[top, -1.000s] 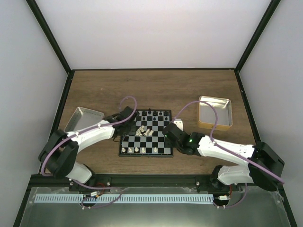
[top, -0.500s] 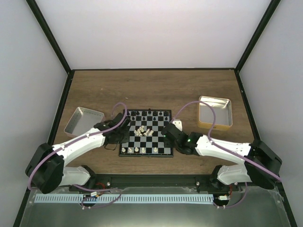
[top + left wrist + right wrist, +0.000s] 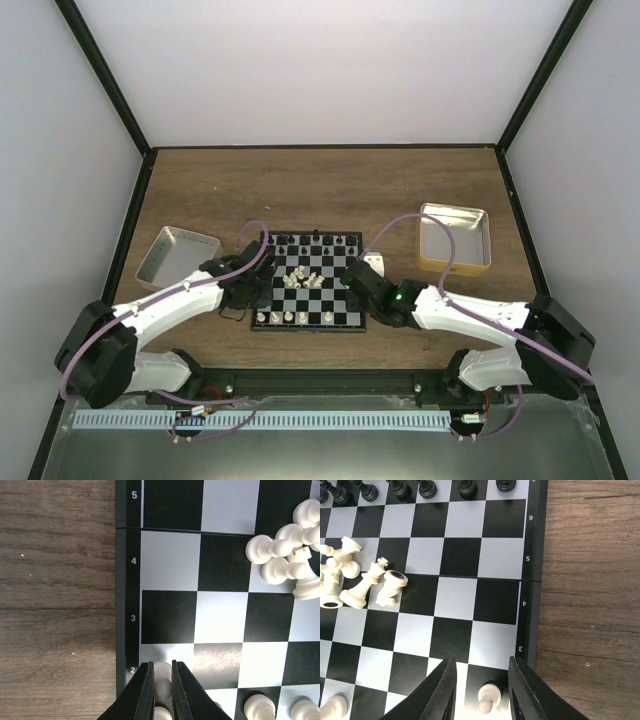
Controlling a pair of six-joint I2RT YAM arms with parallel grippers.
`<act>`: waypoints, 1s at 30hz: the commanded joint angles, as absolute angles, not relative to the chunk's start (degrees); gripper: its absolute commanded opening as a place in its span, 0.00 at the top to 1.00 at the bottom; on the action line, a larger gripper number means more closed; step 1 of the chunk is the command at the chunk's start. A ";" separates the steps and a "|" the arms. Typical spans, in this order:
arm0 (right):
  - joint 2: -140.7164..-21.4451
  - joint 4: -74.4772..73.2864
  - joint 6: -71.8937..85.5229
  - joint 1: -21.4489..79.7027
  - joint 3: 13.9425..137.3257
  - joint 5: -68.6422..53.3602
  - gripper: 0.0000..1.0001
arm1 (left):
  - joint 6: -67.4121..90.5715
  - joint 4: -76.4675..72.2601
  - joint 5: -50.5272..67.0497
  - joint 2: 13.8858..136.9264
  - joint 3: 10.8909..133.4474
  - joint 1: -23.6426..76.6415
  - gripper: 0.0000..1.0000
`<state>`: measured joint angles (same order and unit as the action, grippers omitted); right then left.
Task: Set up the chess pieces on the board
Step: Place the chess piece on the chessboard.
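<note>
Now cream pawn pinched in left end effector; second pawn inside spread right end effector.

The left gripper is pointed toward two o'clock and clamped on a pawn; the right gripper is pointed toward ten o'clock, jaws parted.
</note>
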<state>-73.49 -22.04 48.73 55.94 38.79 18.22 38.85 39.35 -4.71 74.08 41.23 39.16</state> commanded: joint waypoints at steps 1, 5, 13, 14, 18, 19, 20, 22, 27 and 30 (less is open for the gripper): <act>-73.71 -20.76 48.78 55.35 38.86 19.23 0.69 | 38.44 39.11 -2.77 74.86 40.77 39.36 0.88; -73.57 -20.68 48.67 55.27 38.66 19.25 0.69 | 38.26 38.53 -2.24 75.25 40.34 39.46 0.88; -73.21 -20.48 48.64 55.30 38.36 19.16 0.69 | 37.89 38.40 -2.57 75.54 40.40 39.45 0.80; -73.26 -20.53 48.69 55.34 38.33 19.16 0.69 | 37.88 38.43 -2.49 75.53 40.48 39.40 0.78; -72.81 -20.82 48.69 55.36 38.35 19.38 0.69 | 37.71 38.94 -2.28 74.64 41.59 39.46 0.71; -72.57 -20.98 48.76 55.36 38.39 19.49 0.69 | 37.78 39.25 -2.55 74.22 42.10 39.45 0.70; -72.26 -21.17 48.91 55.37 38.36 19.59 0.69 | 37.71 39.55 -2.96 73.80 42.58 39.45 0.69; -71.58 -21.67 49.26 55.30 38.39 19.83 0.69 | 37.69 40.17 -3.67 72.79 43.64 39.46 0.68; -68.12 -22.87 50.26 55.35 37.90 20.37 0.69 | 34.66 39.07 -3.22 70.79 46.50 39.79 0.62; -65.43 -23.77 50.55 55.33 37.76 20.69 0.69 | 32.47 39.07 -5.50 72.29 49.06 40.56 0.61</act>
<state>-69.10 -21.93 49.17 55.94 38.17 18.33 36.14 39.79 -3.20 71.81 45.41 39.62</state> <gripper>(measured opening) 0.309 0.382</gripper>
